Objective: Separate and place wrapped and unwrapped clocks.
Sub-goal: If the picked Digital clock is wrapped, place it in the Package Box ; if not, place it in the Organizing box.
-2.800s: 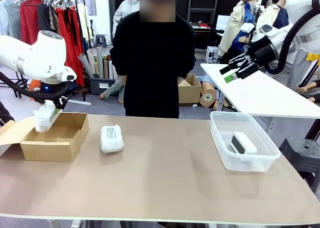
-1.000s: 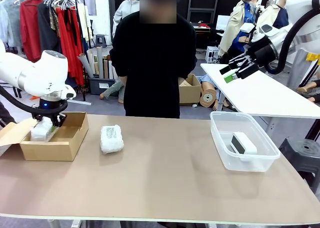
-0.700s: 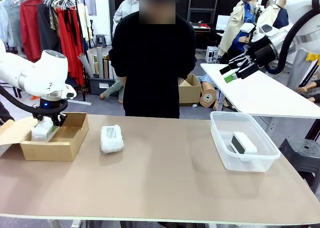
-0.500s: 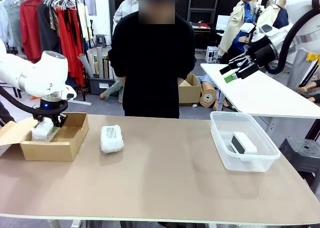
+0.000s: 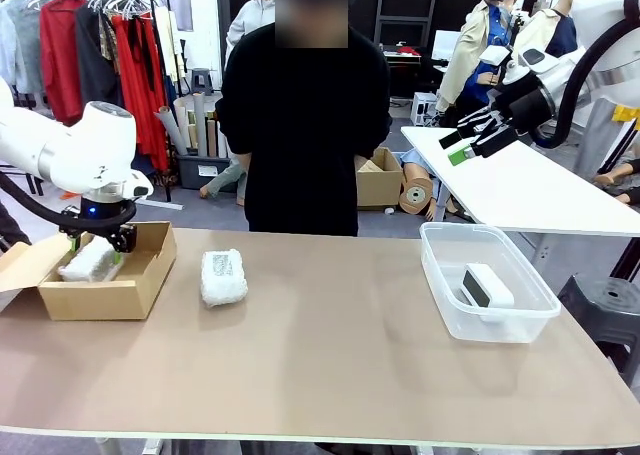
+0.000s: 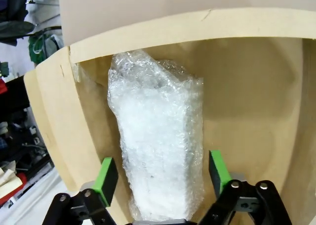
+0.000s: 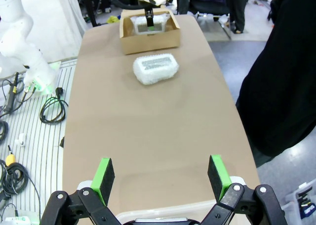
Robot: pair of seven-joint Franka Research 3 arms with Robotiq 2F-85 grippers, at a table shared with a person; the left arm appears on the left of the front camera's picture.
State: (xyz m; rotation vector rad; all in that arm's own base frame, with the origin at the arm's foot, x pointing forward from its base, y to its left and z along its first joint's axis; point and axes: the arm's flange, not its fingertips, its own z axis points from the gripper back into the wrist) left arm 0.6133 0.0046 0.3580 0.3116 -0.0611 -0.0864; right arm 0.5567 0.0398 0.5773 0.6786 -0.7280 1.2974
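Wrapped clock [image 5: 223,277], a lumpy bundle in white translucent crinkly wrap, lies flat on the tan table [image 5: 330,375] just to the robot's right of the open brown cardboard box [image 5: 100,297], apart from its wall; the right wrist view shows this bundle [image 7: 156,68] a little nearer than the box [image 7: 148,41] on the bare table [image 7: 148,131]. Well apart from the box, toward the robot's right end of the table, a clear plastic tub [image 5: 505,327] holds the bare white rounded-rectangular clock [image 5: 486,285], which leans with its dark screen facing the box side. Inside the box lies the second wrapped clock [image 5: 88,260], resting on the box floor [image 6: 256,96] with its far end up against a box wall. The left gripper [image 5: 95,247] reaches down into the box over this bundle [image 6: 158,146]; in its wrist view the left gripper [image 6: 163,170] has its green pads spread to either side of the wrap, a gap showing at each side, so the jaws are parted and grip nothing. Far to the right of the box and high above the table, the right gripper [image 5: 462,145] hangs beyond the tub; its wrist view shows the right gripper [image 7: 161,173] with pads wide apart and nothing between them. A person in a black top [image 5: 305,125] stands at the far table edge, beyond the box and to its right.
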